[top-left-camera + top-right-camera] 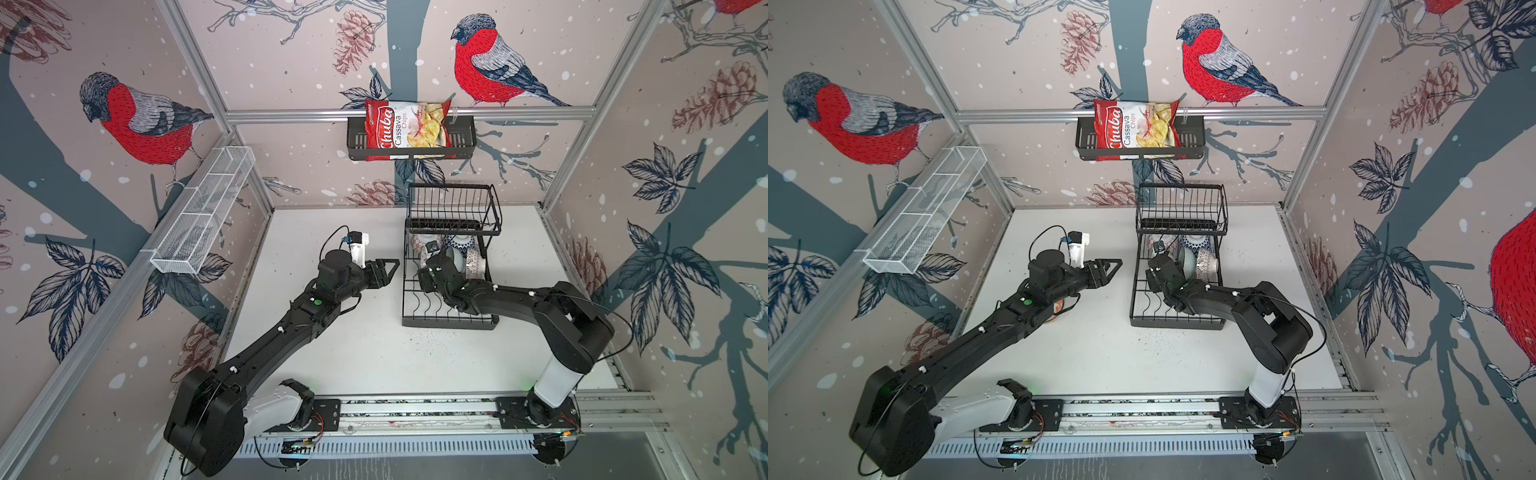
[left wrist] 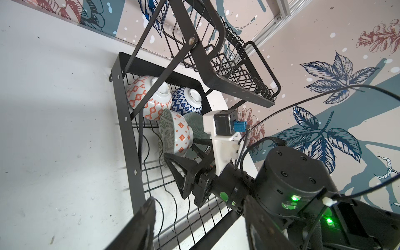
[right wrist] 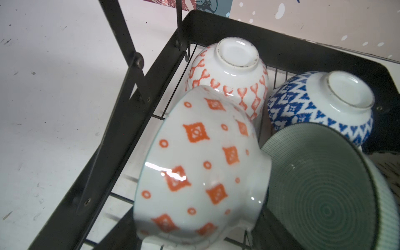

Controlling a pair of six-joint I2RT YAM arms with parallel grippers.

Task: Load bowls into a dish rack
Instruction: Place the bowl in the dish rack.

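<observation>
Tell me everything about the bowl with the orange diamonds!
The bowl with orange diamonds is shiny white, dotted with small orange rings, with green squiggles inside. It stands tilted on its edge in the black wire dish rack and seems to lean on the orange net-patterned bowl, beside the green ringed bowl. The right hand grips the diamond bowl.

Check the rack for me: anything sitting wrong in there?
Yes: the orange-diamond bowl and green ringed bowl lie tilted beside the upturned orange-lattice bowl and blue bowl, crowding one end of the dish rack.
</observation>
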